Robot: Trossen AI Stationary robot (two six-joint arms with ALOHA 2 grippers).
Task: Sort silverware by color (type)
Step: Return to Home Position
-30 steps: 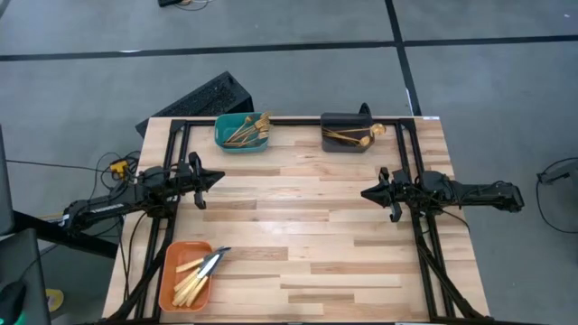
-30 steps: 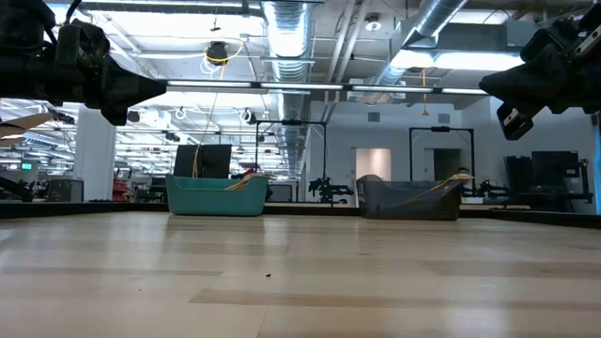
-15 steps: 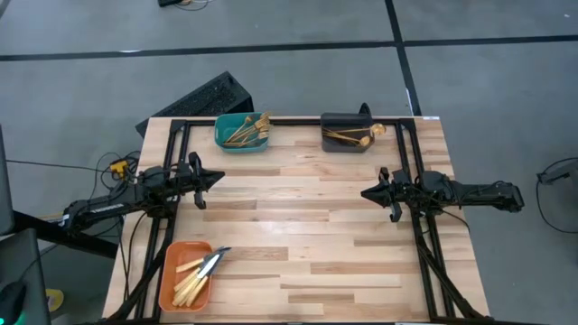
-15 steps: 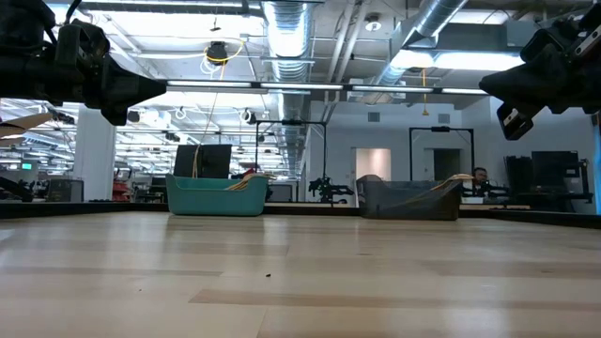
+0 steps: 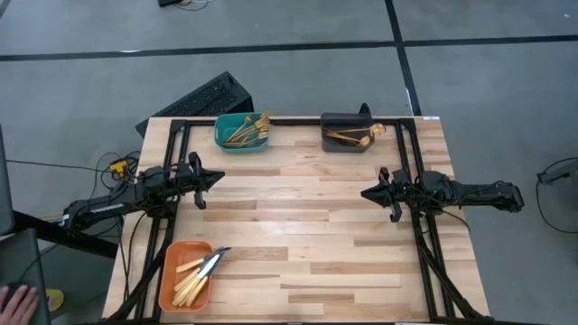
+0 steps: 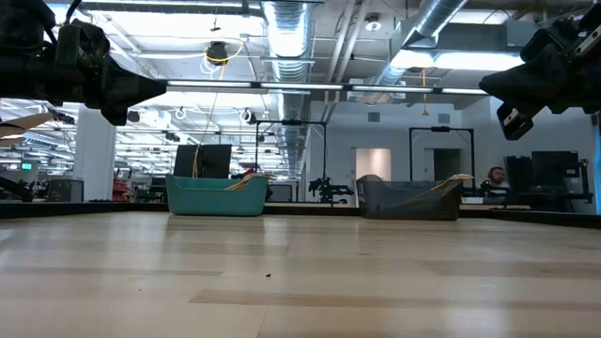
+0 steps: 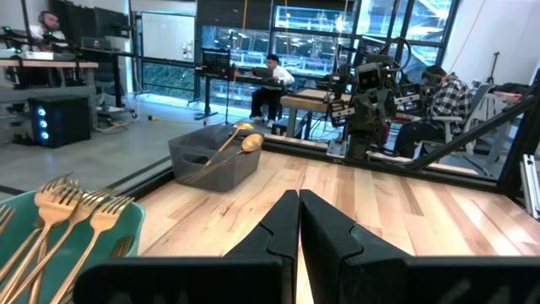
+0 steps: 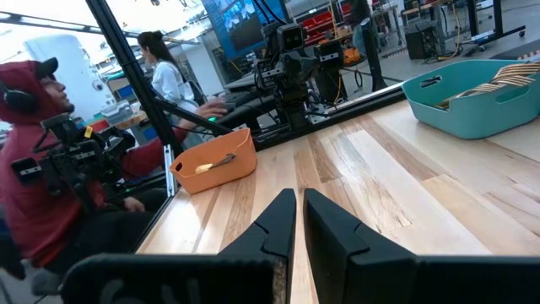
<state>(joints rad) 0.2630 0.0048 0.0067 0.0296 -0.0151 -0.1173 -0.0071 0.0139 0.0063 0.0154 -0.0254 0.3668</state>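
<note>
The low view leaves out the orange bin [image 5: 170, 264] entirely. It shows the teal bin [image 6: 216, 198] and the dark grey bin [image 6: 408, 201] at the table's far edge only from the side, so their walls hide nearly all they hold. Just a few gold tips rise over the rims. Both arms are cut off at that view's top corners, and the fingers cannot be read there.

From above, the silverware [image 5: 246, 133] is sorted but small. There are forks [image 5: 253, 129] in the teal bin and what look like spoons [image 5: 354, 135] in the grey bin, one bowl lying over its right rim. The knives [image 5: 193, 278] are heaped in the orange bin at the near left corner, with blades jutting over its right rim.

The wrist views settle more. The left one shows fork tines plainly and two spoon bowls standing out of the grey bin. The right one shows the orange bin, though its contents barely clear the rim.

The left gripper [image 7: 299, 199] hovers over the table's [image 5: 307, 236] left side, its jaws pressed together with only a thin seam between them. The right gripper [image 8: 299, 197] hovers opposite, well apart from it, its jaws likewise together. Neither holds anything.

A person in a red hooded top [image 8: 46, 169] sits beside the table's near left corner. A hand [image 5: 13, 299] shows at the high view's lower left corner.
</note>
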